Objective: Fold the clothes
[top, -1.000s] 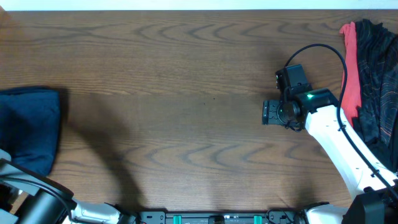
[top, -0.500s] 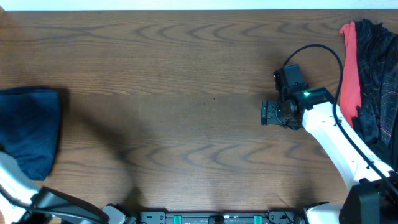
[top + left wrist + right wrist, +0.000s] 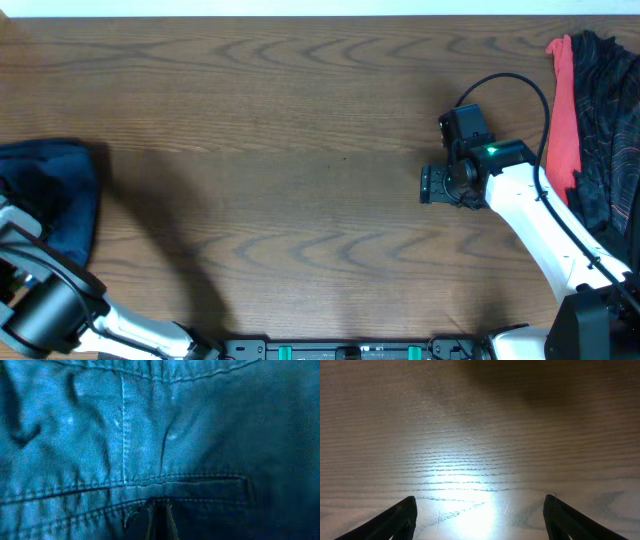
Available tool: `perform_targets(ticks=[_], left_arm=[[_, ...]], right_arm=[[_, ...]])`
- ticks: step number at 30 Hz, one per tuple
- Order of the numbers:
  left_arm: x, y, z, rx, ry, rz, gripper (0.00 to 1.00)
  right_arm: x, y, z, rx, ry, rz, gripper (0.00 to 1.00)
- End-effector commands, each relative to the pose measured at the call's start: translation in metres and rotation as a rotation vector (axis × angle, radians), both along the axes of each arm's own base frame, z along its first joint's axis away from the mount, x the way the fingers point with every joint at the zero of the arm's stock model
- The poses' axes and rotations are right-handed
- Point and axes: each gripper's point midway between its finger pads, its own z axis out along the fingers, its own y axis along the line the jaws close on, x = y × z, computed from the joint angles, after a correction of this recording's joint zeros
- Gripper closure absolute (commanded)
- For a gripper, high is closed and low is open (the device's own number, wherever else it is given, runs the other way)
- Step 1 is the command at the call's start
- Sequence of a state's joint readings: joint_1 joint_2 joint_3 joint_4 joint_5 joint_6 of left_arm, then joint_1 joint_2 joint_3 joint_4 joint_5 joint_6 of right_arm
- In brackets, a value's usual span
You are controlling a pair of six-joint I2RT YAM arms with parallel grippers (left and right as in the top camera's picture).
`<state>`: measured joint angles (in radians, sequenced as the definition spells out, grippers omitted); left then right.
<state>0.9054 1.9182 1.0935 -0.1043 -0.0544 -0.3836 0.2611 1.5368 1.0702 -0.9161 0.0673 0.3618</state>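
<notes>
Where the table (image 3: 300, 150) reached its left edge, the navy shorts (image 3: 55, 190) lay folded flat. Left gripper (image 3: 159, 512) sat on them, jaws pressed together, pinching a fold by a pocket seam. Only the left wrist view showed this pinch. Coral garment (image 3: 563, 120) and speckled garment (image 3: 605, 130) lay far right. Right gripper (image 3: 432, 185) hung spread over bare wood, apart from both.

navy-blue shorts (image 3: 58, 190), coral-red garment (image 3: 565, 110), black speckled garment (image 3: 606, 115), brown wood-grain table (image 3: 300, 150)
</notes>
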Motion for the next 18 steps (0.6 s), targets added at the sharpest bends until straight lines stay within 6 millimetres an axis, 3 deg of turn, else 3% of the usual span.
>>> perform_targets(ticks=[1, 4, 6, 10, 14, 18], left_arm=[[-0.010, -0.009, -0.037, -0.049, 0.107, -0.017, 0.89], [-0.003, -0.025, -0.060, -0.096, 0.138, -0.056, 0.89], [0.014, -0.042, -0.072, -0.131, 0.124, -0.115, 0.90], [0.058, -0.071, -0.071, -0.142, 0.050, -0.240, 0.90], [0.102, -0.113, -0.065, -0.130, 0.037, -0.379, 0.90], [0.130, -0.158, -0.065, -0.130, 0.041, -0.492, 0.90]], right_arm=[[0.000, -0.003, -0.001, -0.010, 0.003, 0.004, 0.21], [0.000, -0.003, -0.001, -0.010, 0.003, 0.004, 0.21], [0.000, -0.003, -0.001, -0.010, 0.004, 0.004, 0.21], [0.000, -0.003, -0.001, -0.010, 0.003, 0.004, 0.21], [0.001, -0.003, -0.001, -0.009, 0.000, 0.004, 0.21], [0.001, -0.003, -0.001, -0.009, -0.001, 0.004, 0.21]])
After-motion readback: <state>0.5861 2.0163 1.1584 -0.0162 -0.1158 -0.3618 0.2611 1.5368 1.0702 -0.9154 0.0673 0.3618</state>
